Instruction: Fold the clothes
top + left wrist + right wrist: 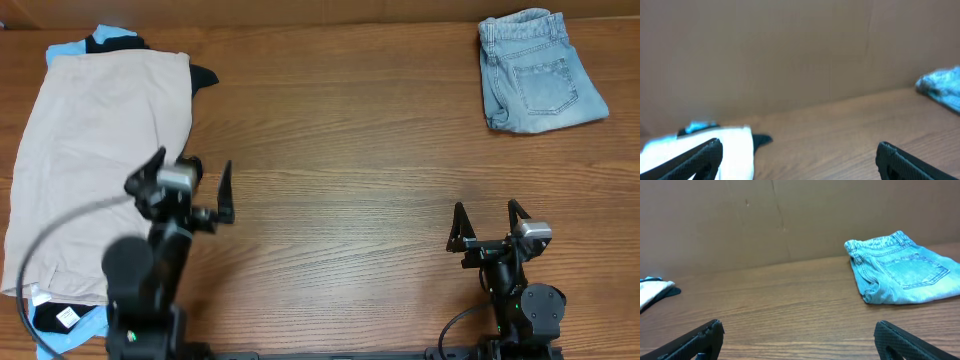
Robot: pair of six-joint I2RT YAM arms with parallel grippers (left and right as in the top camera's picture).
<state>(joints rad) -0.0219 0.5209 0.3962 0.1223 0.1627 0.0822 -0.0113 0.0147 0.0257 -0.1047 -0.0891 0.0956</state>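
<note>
Folded light-blue denim shorts (538, 72) lie at the far right of the table, back pocket up; they also show in the right wrist view (900, 270) and blurred in the left wrist view (943, 88). A beige garment (95, 160) lies spread at the left on top of a sky-blue garment (72, 48) and a black garment (112, 42). My left gripper (192, 172) is open and empty, hovering over the beige garment's right edge (735, 145). My right gripper (489, 213) is open and empty over bare table near the front right.
The wooden table (350, 150) stretches between the pile and the shorts. A brown wall (790, 220) stands behind the table's far edge. A black cable (60, 225) loops over the beige garment.
</note>
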